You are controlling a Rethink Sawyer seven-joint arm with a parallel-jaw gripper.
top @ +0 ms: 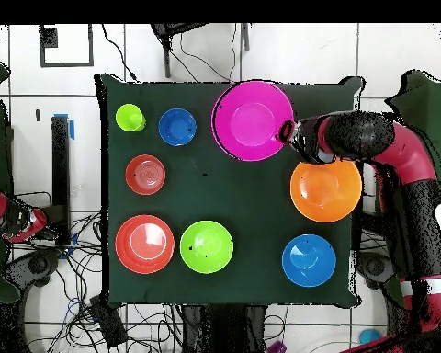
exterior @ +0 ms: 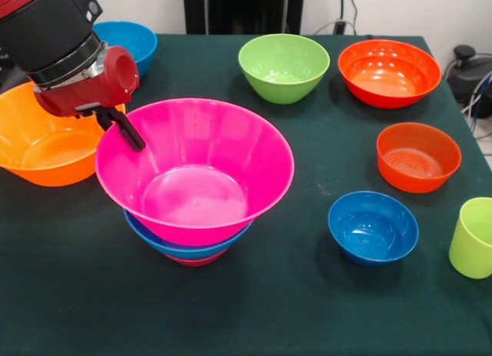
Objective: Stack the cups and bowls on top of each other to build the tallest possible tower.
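Note:
A large pink bowl [exterior: 200, 168] sits nested in a medium blue bowl [exterior: 188, 247], which rests on a small crimson bowl [exterior: 196, 260]; together they form a low pile at the table's middle. In the overhead view only the pink bowl [top: 252, 119] of the pile shows. My gripper [exterior: 127, 133] is at the pink bowl's left rim, also seen in the overhead view [top: 287, 131]. The lime-green cup [exterior: 473, 237] stands upright at the right edge, apart from the pile, and shows in the overhead view [top: 130, 118].
On the dark green cloth [exterior: 307, 310] stand single bowls: large orange [exterior: 46, 144] under my arm, blue [exterior: 127, 42] behind it, green [exterior: 284, 67], large red-orange [exterior: 389, 71], medium red-orange [exterior: 418, 156], small blue [exterior: 373, 227].

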